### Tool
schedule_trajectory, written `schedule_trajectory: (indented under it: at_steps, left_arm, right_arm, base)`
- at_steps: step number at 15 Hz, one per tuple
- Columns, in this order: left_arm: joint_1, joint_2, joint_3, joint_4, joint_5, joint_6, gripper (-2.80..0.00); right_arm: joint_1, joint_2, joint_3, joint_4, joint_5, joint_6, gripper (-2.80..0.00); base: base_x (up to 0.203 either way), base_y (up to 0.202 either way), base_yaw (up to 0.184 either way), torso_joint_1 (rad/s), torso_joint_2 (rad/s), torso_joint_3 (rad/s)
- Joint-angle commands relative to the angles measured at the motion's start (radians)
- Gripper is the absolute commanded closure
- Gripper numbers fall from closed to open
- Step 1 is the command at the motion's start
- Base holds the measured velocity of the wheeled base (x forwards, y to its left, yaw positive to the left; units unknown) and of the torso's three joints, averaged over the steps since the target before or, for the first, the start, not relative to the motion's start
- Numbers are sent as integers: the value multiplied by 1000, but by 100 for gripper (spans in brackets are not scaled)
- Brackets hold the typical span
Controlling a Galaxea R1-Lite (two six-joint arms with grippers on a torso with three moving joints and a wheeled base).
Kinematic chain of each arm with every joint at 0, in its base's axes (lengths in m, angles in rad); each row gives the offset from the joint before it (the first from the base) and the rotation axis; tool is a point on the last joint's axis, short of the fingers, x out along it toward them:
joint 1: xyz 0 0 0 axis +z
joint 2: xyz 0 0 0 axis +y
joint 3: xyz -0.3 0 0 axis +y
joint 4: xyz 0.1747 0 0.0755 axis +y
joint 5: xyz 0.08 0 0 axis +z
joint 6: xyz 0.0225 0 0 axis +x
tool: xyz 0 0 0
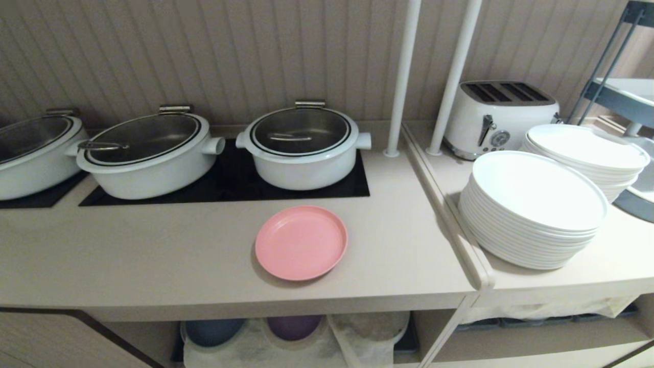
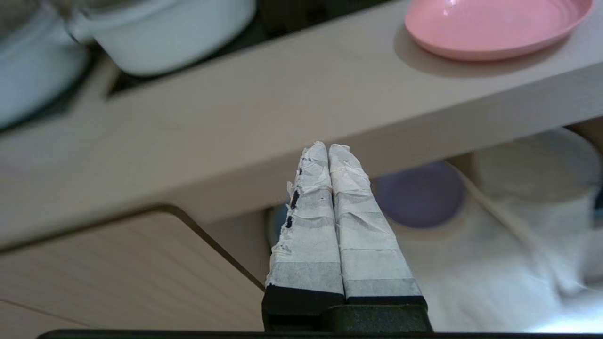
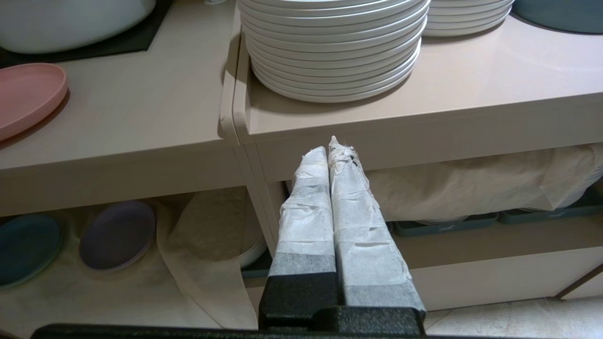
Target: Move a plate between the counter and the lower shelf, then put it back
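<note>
Wrist views: my left end effector [image 2: 328, 149] and right end effector [image 3: 328, 150] both pinched closed, empty, low before the tabletop [image 1: 153, 266] edge, likely parked. Lower shelf [image 1: 306, 352] below. Plate [image 1: 301, 243] flat near the front, reachable, before the pots [image 1: 301, 145].

The plate [image 1: 301, 242] is a flat matte pink with no pattern, lying on the plain beige counter [image 1: 153, 255], whose inset hob panel [image 1: 230, 179] is black under white pots [image 1: 304, 148] with dark glass lids. Ahead of the left gripper [image 2: 328, 147] and the right gripper [image 3: 328, 143], both wrapped in white tape over black bodies, the lower shelf [image 3: 118, 292] shows a white cloth [image 3: 198, 263], a purple small plate [image 3: 117, 234] and a dark blue one [image 3: 26, 247] (its trays look grey-blue). The large plate stack [image 1: 534, 209] and toaster [image 1: 498, 117] are white, the back wall [image 1: 204, 51] beige with vertical ribbing.
</note>
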Motion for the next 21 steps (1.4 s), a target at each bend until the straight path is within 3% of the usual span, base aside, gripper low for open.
schedule_trajectory:
  at_steps: [1, 5, 8, 15, 21]
  left_arm:
    - [0, -35, 0, -3, -5, -15, 0]
    - [0, -35, 0, 17, 1, -178, 0]
    - [0, -35, 0, 17, 1, -172, 0]
    - [0, -35, 0, 23, 9, -244, 0]
    - [0, -35, 0, 25, 10, -245, 0]
  right_arm:
    - [0, 0, 0, 0, 0, 0, 0]
    - [0, 0, 0, 1, 0, 0, 0]
    - [0, 0, 0, -1, 0, 0, 0]
    - [0, 0, 0, -1, 0, 0, 0]
    - [0, 0, 0, 0, 0, 0, 0]
  base:
    - [0, 0, 0, 0, 0, 0]
    - [0, 0, 0, 0, 0, 0]
    - [0, 0, 0, 0, 0, 0]
    - [0, 0, 0, 0, 0, 0]
    - [0, 0, 0, 0, 0, 0]
